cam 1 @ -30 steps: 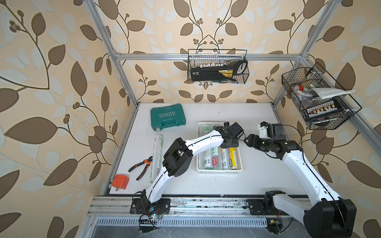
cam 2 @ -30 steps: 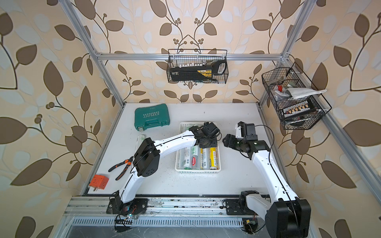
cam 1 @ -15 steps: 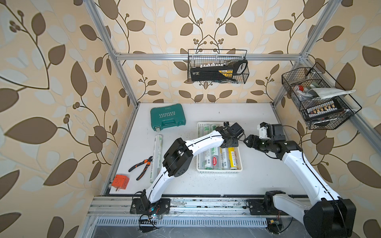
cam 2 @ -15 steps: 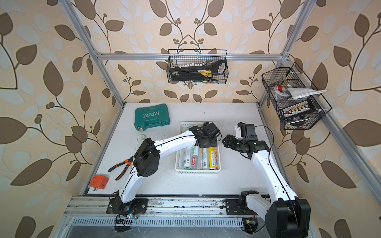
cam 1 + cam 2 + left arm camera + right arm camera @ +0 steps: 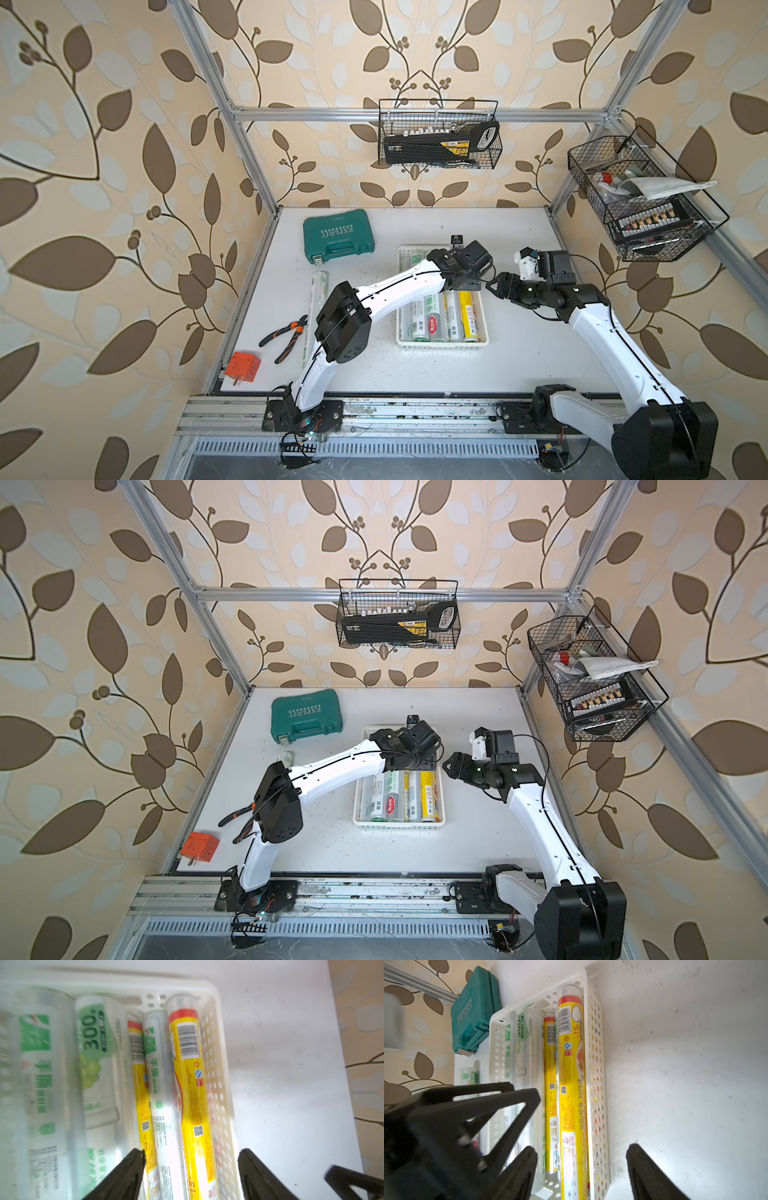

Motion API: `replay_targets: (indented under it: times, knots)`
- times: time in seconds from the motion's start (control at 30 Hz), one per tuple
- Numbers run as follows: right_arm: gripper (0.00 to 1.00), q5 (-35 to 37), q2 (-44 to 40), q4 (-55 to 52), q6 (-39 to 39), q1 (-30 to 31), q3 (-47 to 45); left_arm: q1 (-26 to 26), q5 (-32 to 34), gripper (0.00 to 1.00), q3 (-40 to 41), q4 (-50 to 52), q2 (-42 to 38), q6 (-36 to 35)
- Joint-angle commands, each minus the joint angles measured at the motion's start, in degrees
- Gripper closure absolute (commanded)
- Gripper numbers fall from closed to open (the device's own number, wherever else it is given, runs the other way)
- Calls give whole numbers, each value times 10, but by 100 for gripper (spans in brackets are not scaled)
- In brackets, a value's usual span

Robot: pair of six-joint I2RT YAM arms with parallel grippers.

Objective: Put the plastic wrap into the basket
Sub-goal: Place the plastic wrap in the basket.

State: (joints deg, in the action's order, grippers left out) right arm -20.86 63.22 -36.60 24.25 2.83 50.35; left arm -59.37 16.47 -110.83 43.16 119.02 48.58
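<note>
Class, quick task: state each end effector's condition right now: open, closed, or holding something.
Left end effector: open, holding nothing.
Right end effector: open, holding nothing.

Beige wallpaper [image 5: 104, 208] with brown leaf vines on every wall. White, speckled bench [image 5: 415, 224] inside an aluminium frame [image 5: 311, 113]. Black wire basket [image 5: 440, 137] hung on the back rail, second wire basket [image 5: 640, 208] on the side wall. Bright, even light.

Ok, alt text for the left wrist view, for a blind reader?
The open left gripper hangs over the white basket, its fingers spread above a yellow roll and a silver-green roll side by side. More rolls fill the basket, blurred; white table lies beyond its perforated wall.
</note>
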Motion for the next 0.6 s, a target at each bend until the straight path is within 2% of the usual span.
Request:
replay_targets:
  times: [0.0,0.13,0.43,0.57]
  knots:
    - [29,-37,-15,-12,12,1,18,-7,45,21,22,21,-74,-25]
    - [29,-43,-20,-16,19,17,28,-7,69,16,46,47,-113,-31]
    - [28,-13,-10,-14,47,99,56,-6,157,7,144,87,-236,-24]
    - [28,3,-1,-10,56,136,66,-6,198,3,214,110,-299,-6]
